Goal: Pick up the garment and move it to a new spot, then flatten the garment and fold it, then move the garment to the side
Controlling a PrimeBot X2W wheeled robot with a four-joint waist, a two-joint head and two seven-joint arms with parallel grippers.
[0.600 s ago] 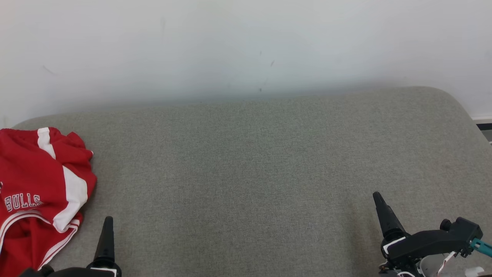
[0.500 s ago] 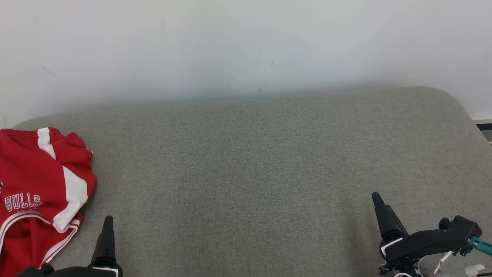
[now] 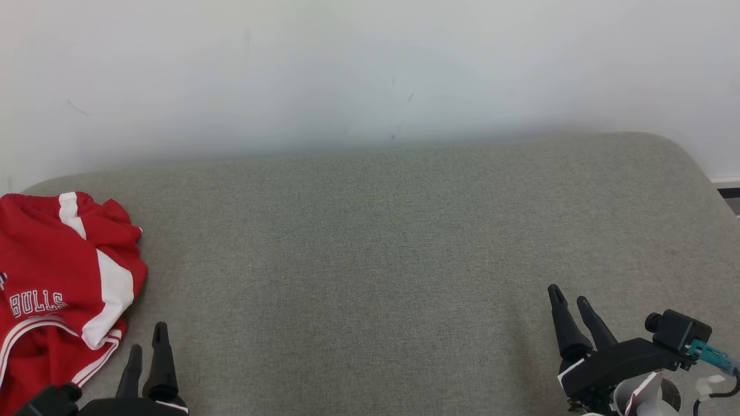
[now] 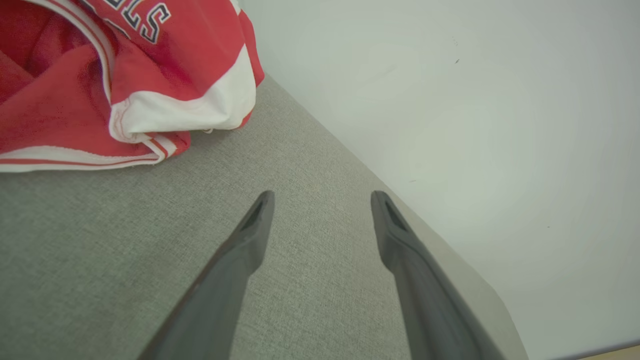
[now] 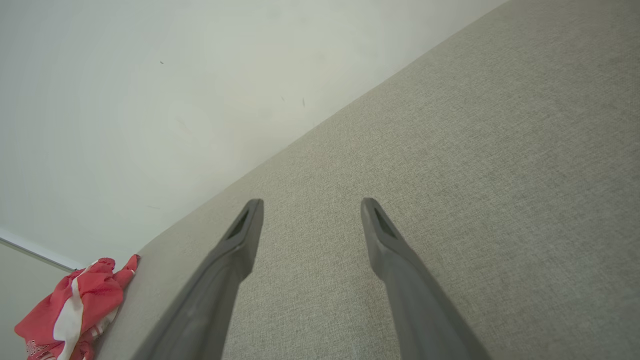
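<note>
At the near edge of the table [image 3: 370, 260] my left jaws stand wide and empty, their fingers [image 3: 161, 364] pointing away from me over bare grey cloth. In the left wrist view the two fingers [image 4: 250, 240] are well spread with nothing between them. At the near right my right jaws are also wide and empty, their fingers [image 3: 563, 326] leaning a little to the left above the same cloth.

The garment [image 3: 52, 271] lies crumpled at the table's left end, near my left jaws but not touching them, and well apart from my right. It is red with white bands.

The table is covered in grey woven cloth and has rounded far corners. Its far edge meets a pale wall [image 3: 347, 75] that has a few small dark marks.

The head view's left edge cuts off part of the garment. Its lettering reads "BULLS", and whatever comes before that is cut off. A dark strip [image 3: 727, 189] past the table's right end is too small to make out.
</note>
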